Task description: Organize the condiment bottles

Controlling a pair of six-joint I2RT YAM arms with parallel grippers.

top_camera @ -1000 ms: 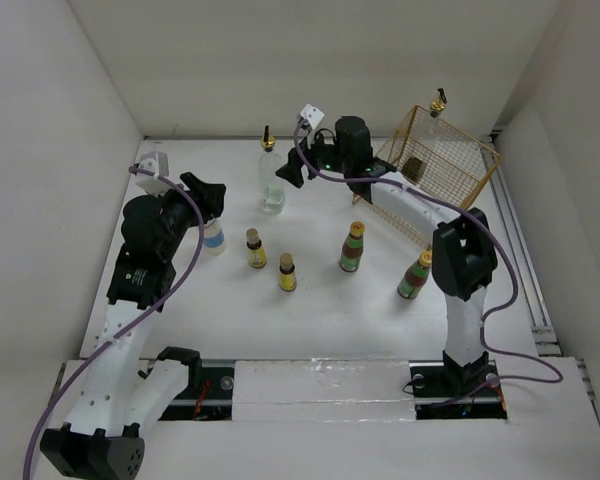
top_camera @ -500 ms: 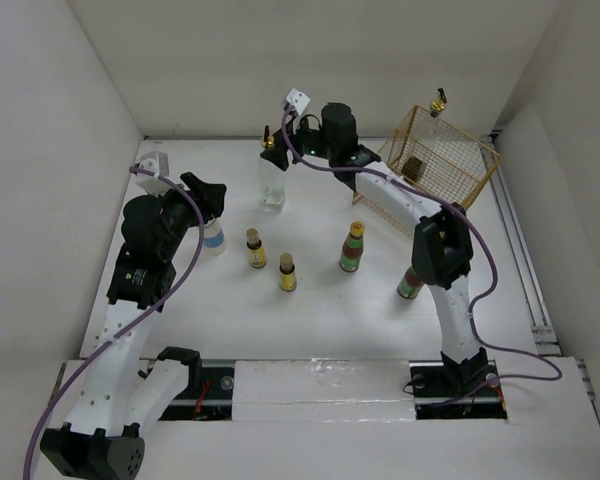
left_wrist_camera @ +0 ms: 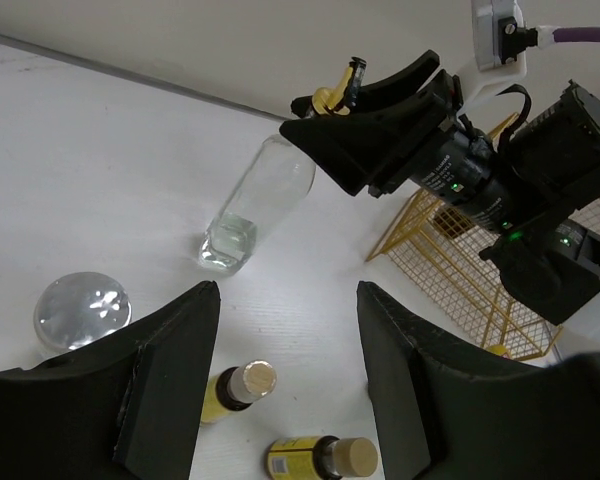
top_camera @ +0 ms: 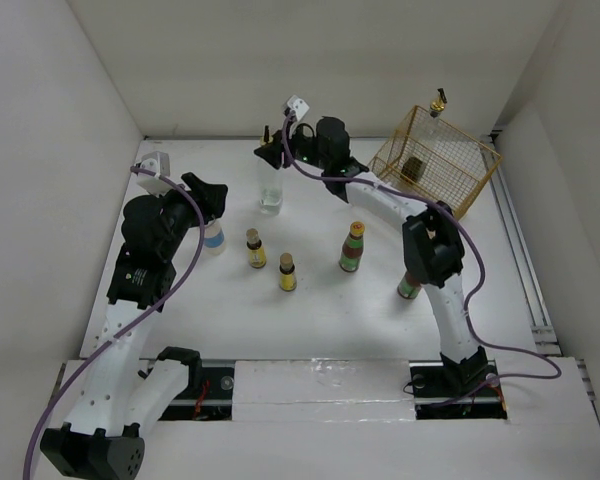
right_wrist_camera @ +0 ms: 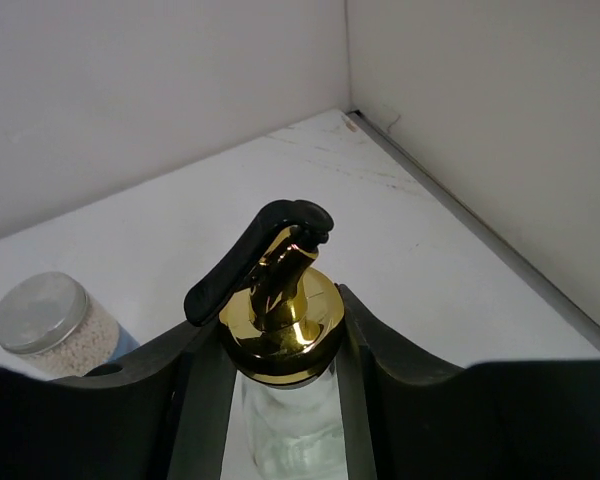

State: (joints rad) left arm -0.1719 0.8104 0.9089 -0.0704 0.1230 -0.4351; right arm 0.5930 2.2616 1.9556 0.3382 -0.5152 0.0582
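A tall clear glass bottle [top_camera: 271,187] with a gold pourer [right_wrist_camera: 280,318] stands at the back middle of the table. My right gripper [top_camera: 274,150] is shut on its neck just under the pourer, one finger [right_wrist_camera: 205,350] on each side. My left gripper [top_camera: 206,196] hangs open above the white blue-banded bottle [top_camera: 214,238], holding nothing. Two small yellow brown-capped bottles [top_camera: 254,250] [top_camera: 286,272] stand mid-table. One green-red-labelled bottle [top_camera: 352,247] stands to their right. Another [top_camera: 410,283] is partly hidden by my right arm. A second tall glass bottle [top_camera: 437,103] stands in the basket.
The gold wire basket [top_camera: 450,170] sits at the back right, close beside my right arm. White walls close in the table at the left, back and right. In the left wrist view both small yellow bottles [left_wrist_camera: 235,388] lie below the open fingers.
My right gripper has moved a little left from just right of the tall glass bottle to its top and closed on its neck. The left arm has not moved.
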